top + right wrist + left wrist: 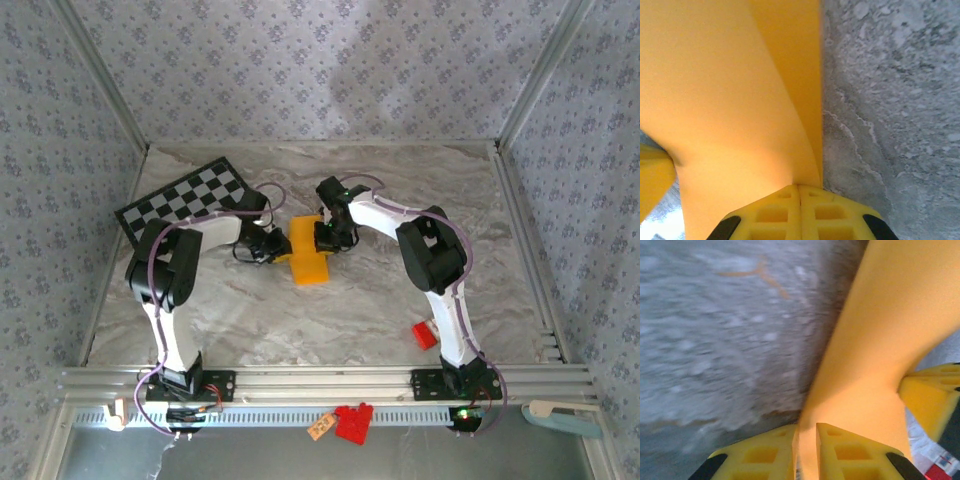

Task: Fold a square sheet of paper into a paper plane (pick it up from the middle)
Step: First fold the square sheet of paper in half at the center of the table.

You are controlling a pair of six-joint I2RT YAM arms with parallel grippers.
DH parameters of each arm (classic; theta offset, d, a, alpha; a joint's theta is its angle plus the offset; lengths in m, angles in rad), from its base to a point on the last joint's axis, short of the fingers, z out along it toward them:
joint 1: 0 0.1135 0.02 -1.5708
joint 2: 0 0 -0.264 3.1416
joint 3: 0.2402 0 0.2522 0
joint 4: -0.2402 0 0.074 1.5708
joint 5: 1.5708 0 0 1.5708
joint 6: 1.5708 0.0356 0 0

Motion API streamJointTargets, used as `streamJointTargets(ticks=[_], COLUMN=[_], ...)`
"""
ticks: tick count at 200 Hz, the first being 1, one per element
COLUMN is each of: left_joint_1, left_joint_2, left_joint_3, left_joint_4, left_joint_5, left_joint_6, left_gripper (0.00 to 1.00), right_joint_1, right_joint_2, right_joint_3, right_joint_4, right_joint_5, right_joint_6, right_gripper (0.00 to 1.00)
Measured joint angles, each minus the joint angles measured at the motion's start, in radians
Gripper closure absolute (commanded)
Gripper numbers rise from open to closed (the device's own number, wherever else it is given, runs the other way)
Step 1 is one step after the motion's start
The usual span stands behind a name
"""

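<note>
Paper [310, 262], right of board [185, 200], is being pinched by right gripper, with left gripper [807, 435] part open at its edge; seemingly being creased, so even tension is advised.

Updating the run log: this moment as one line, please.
left gripper: part open at edge of sheet of paper | right gripper: shut on sheet of paper | state: sheet bent between them

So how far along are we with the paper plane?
Done: the paper is gripped near the middle of the table. In hand: the right tool is shut on it and the left tool is part open at its opposite side, with the sheet bowing between them. Left: no sharp crease or pointed nose shows, so nearly all the folding remains.
</note>
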Motion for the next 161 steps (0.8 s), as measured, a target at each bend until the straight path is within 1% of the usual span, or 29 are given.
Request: streamJointTargets(ticks=[28,58,75,116,161], left_joint_1=[0.012,-0.005,-0.020,-0.045,-0.020], left_joint_2=[-0.059,-0.089,-0.064,0.066,0.114], left_joint_3=[-0.005,0.006,0.031,0.116,0.116], left_joint_4=[-0.021,0.026,0.042,0.061,0.058], left_joint_5=[-0.009,0.026,0.048,0.077,0.079], left_joint_6=[-0.006,-0.040,-0.055,-0.058,-0.049], left_gripper=[0.80,0.80,0.80,0.80,0.81], right_joint_1=[0.000,0.000,0.000,0.000,0.000], right_joint_2=[0.000,0.007,0.008,0.013,0.015], right_joint_3=[0.000,0.006,0.009,0.016,0.019], right_joint_4=[-0.001,-0.007,-0.010,-0.017,-0.021], right_joint_5=[0.001,0.001,0.001,0.001,0.002], right_joint_6=[0.000,0.000,0.000,0.000,0.000], right_gripper=[0.94,0.94,0.94,0.94,0.94])
